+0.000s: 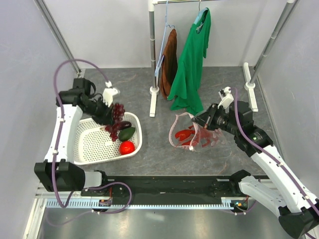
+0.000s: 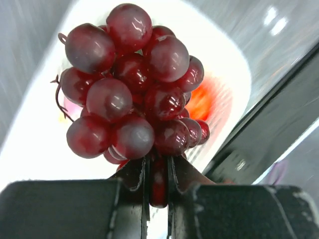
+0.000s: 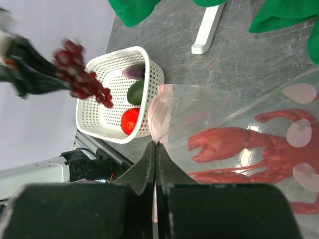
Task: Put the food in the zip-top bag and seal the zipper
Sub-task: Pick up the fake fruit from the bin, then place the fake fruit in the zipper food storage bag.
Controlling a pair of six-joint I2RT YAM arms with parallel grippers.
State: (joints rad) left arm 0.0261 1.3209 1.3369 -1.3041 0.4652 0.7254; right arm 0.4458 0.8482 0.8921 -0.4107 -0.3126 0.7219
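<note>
Left: basket (image 1: 89, 144), tomato (image 1: 126, 147) and avocado piece (image 1: 127, 133) inside, grape bunch (image 1: 117, 117) above; right: bag (image 3: 209, 107), lobster (image 1: 187, 135) inside.

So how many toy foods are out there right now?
5: grapes in the left gripper above the basket; tomato, green avocado-like piece and a purplish piece inside the basket; lobster in the bag. More may hide beneath.

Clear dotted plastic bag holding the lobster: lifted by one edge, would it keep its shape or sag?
Probably floppy: the clear pink-dotted plastic bag crinkles where the right gripper pinches its edge. The red plastic lobster inside would likely slide and drag it down.
</note>
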